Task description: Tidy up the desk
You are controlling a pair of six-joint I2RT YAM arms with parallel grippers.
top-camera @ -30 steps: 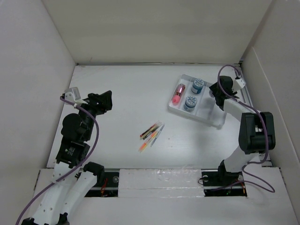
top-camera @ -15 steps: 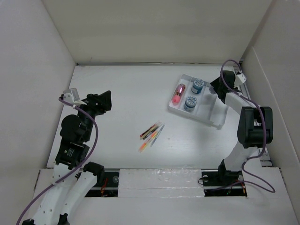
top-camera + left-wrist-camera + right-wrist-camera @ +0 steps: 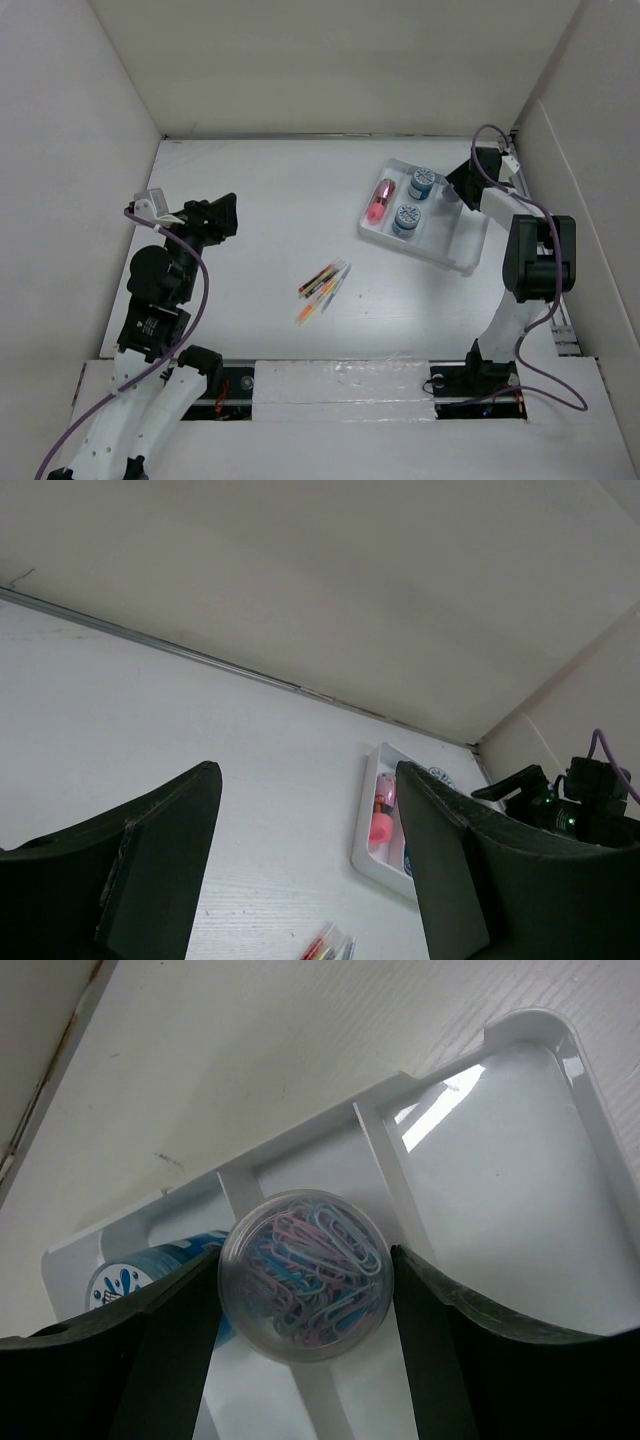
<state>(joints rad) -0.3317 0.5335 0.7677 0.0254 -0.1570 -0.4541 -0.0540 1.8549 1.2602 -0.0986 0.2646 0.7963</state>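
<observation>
1. The right gripper (image 3: 305,1260) is clamped on a round clear paper-clip box (image 3: 305,1288), one finger against each side of its wall.
2. The box looks light, rigid and slick-sided. Its lid could pop and spill the clips, so a hold across the widest part of the wall seems safest.
3. Directly beneath the hand lies the white tray (image 3: 500,1200), with the box over a divider ridge. A blue tub (image 3: 130,1275) sits close beside one finger.
4. The desk (image 3: 270,200) spreads under and all around the hand. It is hard, flat and smooth, so objects probably slide on it.
5. Well away from this hand lie loose pens (image 3: 323,287), which are thin, likely to roll, and best pinched mid-barrel. Farther off still, the left gripper (image 3: 305,780) hangs open and empty.
</observation>
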